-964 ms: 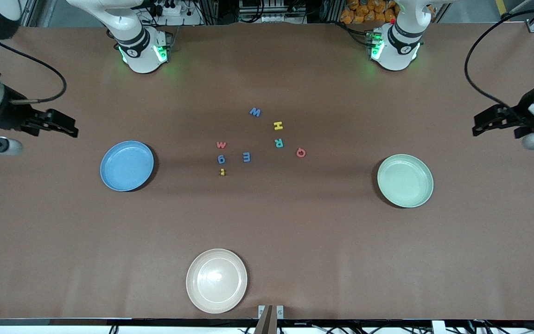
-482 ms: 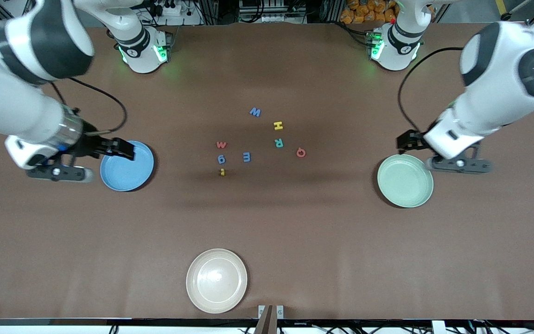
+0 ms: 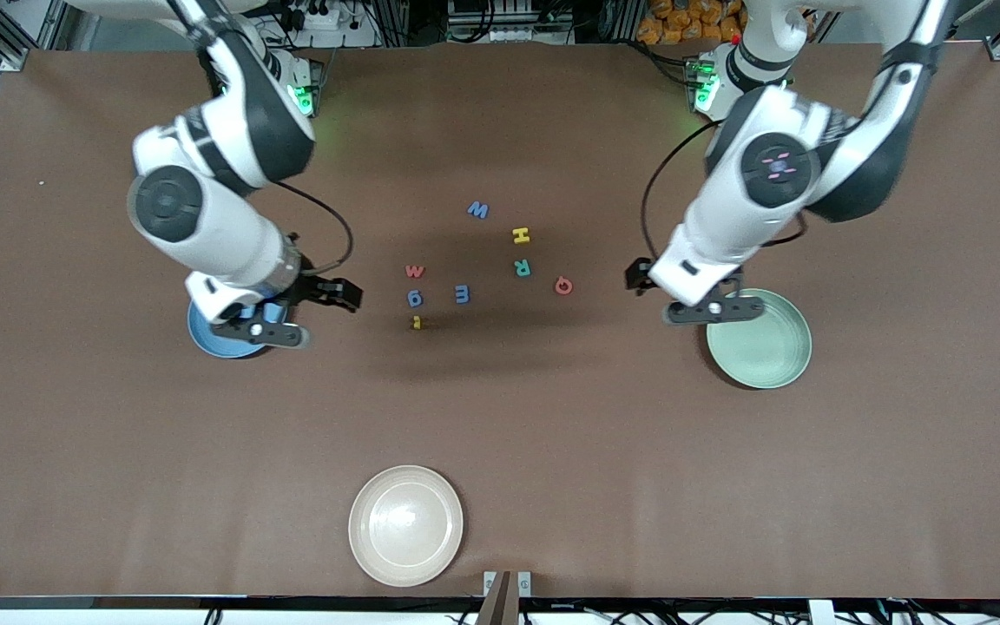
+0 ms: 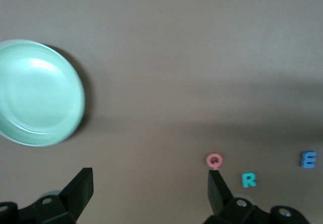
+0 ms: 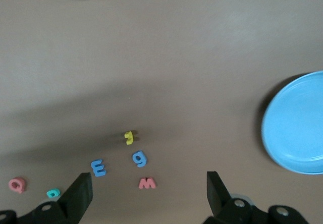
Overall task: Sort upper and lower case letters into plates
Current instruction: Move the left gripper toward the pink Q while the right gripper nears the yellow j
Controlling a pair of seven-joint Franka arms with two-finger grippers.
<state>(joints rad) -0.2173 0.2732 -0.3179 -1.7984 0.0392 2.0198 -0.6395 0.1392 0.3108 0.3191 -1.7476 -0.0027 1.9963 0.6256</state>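
Several small flat letters lie in a loose cluster mid-table: blue W (image 3: 477, 209), yellow H (image 3: 521, 235), teal R (image 3: 522, 267), pink Q (image 3: 563, 286), pink w (image 3: 415, 271), blue g (image 3: 415, 299), blue E (image 3: 462, 294) and a tiny yellow letter (image 3: 417, 322). The blue plate (image 3: 226, 347) is mostly hidden under the right arm; it shows empty in the right wrist view (image 5: 295, 123). The mint plate (image 3: 765, 343) is empty. My right gripper (image 3: 345, 295) hangs open between blue plate and letters, over the pink w (image 5: 147, 183). My left gripper (image 3: 635, 276) hangs open between Q (image 4: 214, 159) and mint plate (image 4: 38, 93).
A cream-white plate (image 3: 405, 524) sits empty near the table's front edge. Brown table surface spreads wide around the letters and plates. The arms' bases stand at the back edge.
Both arms have swung in from the table's ends toward the middle, the right one past the blue plate, the left one past the mint plate. Both grippers stayed open. Letters and plates have not moved.
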